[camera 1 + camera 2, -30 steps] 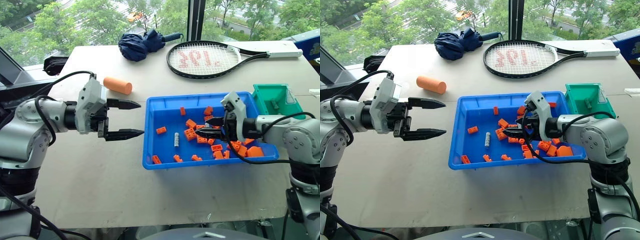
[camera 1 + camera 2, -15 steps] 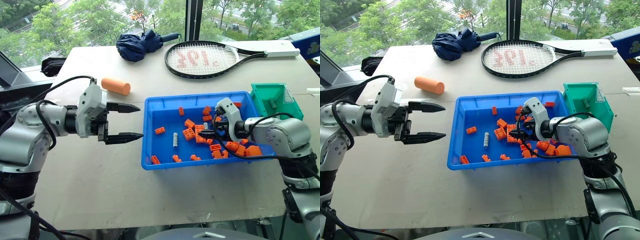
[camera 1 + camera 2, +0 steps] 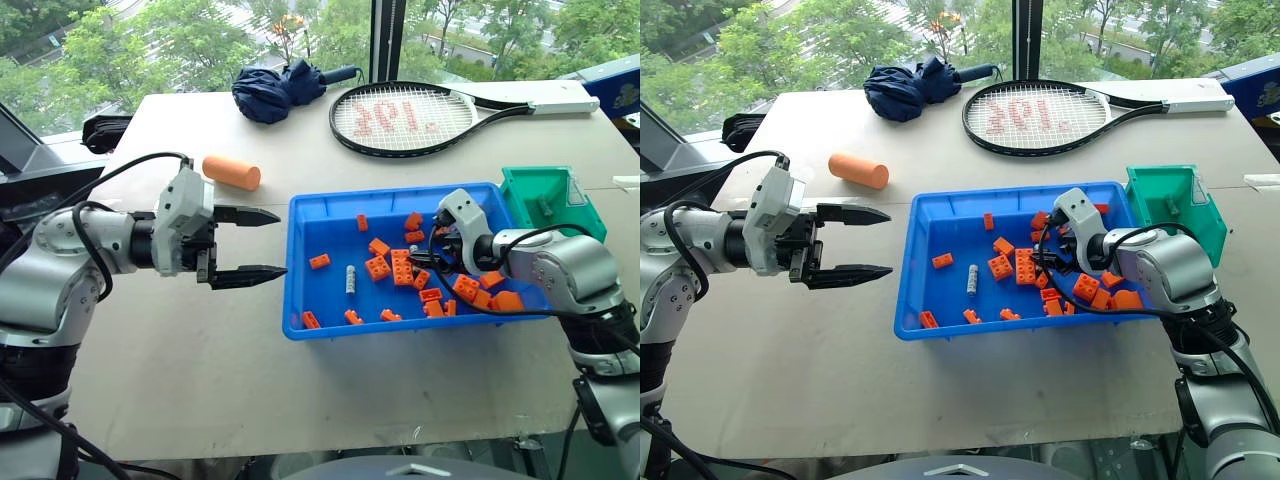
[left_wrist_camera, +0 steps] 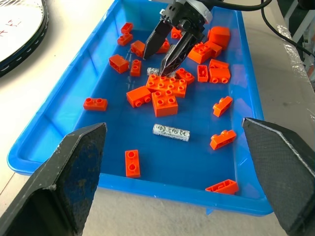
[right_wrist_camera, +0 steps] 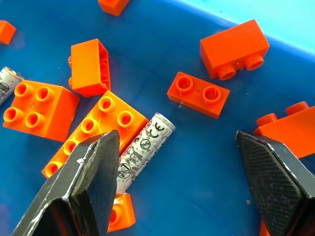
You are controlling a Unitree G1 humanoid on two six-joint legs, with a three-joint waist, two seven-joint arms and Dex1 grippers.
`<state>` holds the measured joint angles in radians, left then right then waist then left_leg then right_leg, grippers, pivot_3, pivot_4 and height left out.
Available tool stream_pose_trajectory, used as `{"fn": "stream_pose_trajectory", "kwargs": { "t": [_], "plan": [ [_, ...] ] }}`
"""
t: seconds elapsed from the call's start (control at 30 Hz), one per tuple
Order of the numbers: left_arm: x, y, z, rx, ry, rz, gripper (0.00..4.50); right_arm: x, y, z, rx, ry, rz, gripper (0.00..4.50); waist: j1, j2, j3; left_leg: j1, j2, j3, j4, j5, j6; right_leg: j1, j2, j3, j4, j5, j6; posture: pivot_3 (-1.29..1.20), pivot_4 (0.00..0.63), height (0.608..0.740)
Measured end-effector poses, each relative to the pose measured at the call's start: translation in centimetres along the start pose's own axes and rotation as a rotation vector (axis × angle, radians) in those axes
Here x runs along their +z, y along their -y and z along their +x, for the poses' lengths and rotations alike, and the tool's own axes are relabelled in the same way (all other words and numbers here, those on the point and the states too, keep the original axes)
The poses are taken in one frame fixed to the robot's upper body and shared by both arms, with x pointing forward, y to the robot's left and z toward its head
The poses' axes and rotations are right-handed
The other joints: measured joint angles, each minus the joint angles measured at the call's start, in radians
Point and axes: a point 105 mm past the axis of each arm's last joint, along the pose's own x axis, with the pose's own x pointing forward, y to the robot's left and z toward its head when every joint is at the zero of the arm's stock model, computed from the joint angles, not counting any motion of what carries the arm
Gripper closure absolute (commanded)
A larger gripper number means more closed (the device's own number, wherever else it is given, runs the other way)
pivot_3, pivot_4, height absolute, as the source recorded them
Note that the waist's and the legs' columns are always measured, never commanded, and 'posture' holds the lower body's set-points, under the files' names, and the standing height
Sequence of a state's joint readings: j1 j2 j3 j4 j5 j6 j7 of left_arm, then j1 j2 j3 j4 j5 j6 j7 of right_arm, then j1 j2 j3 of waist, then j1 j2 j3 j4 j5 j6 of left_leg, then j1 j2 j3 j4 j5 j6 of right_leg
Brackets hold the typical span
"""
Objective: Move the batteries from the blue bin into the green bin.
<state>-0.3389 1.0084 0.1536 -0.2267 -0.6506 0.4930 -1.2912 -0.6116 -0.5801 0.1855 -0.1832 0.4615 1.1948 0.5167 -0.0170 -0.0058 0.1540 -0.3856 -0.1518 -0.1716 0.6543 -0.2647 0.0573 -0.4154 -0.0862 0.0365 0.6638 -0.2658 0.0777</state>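
- Batteries lie in the blue bin [image 3: 300,275], mixed in with orange toy bricks [image 3: 379,266].
- One battery [image 4: 171,132] lies alone on the blue floor near the middle of the bin, flat on its side, with bricks around it but not touching it.
- Another battery [image 5: 141,151] lies right by the right gripper [image 4: 164,55]. It leans against a long orange brick [image 5: 96,132], and one end is hidden behind a black finger [image 5: 91,184].
- The right gripper is down inside the blue bin, among the bricks. Its two fingers are spread apart, and the battery sits just by one of them. Nothing is pinched.
- The left gripper [image 3: 252,243] hangs over the bare table [image 3: 200,360], just beside the left wall of the blue bin. Its two fingers are spread wide and hold nothing.
- The green bin [image 3: 545,200] sits at the far right corner of the blue bin, right next to it.
- A big orange foam roll [image 3: 232,172] lies on the table past the left gripper.
- A racket [image 3: 405,117] and a folded dark blue umbrella [image 3: 280,88] lie at the far side of the table.
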Motion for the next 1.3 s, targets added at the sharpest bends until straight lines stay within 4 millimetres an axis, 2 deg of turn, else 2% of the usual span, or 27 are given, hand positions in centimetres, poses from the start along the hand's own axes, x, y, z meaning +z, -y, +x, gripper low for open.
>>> {"fn": "stream_pose_trajectory", "kwargs": {
  "t": [0.47,0.67,0.87,1.07,1.3],
  "plan": [
    [0.5,0.0,0.2,-0.002,-0.002,0.015,0.00,-0.3,0.2,-0.8,-0.005,-0.029,-0.183,0.77,0.003,-0.001,0.000,0.000,0.000,0.000,0.000,0.000,0.000,0.000,0.000,0.000,0.000,0.000,0.000,0.00,0.150,0.740],
    [0.9,0.0,0.3,-0.006,-0.001,0.027,0.00,-0.1,-0.2,-0.5,0.004,-0.020,-0.197,0.77,0.001,-0.001,-0.001,0.000,0.000,0.000,0.000,0.000,0.000,0.000,0.000,0.000,0.000,0.000,0.000,0.00,0.150,0.740],
    [1.1,-0.1,0.4,-0.006,0.000,0.032,0.00,0.2,-2.4,0.6,0.075,0.002,-0.193,0.77,0.001,-0.001,-0.001,0.000,0.000,0.000,0.000,0.000,0.000,0.000,0.000,0.000,0.000,0.000,0.000,0.00,0.150,0.740],
    [1.1,-0.1,0.4,-0.003,-0.001,0.030,0.00,0.1,-1.3,-0.1,0.021,-0.009,-0.285,0.77,0.005,-0.001,-0.001,0.000,0.000,0.000,0.001,0.000,0.000,0.000,0.000,0.000,0.000,0.000,0.000,0.00,0.150,0.740],
    [1.2,-0.1,0.7,-0.006,0.001,0.028,0.00,0.1,-0.8,-0.4,0.008,-0.009,-0.237,0.77,0.004,-0.001,-0.001,0.000,0.000,0.000,0.001,0.000,0.000,0.000,0.000,0.000,0.000,0.000,0.000,0.00,0.150,0.740]
  ]
}}
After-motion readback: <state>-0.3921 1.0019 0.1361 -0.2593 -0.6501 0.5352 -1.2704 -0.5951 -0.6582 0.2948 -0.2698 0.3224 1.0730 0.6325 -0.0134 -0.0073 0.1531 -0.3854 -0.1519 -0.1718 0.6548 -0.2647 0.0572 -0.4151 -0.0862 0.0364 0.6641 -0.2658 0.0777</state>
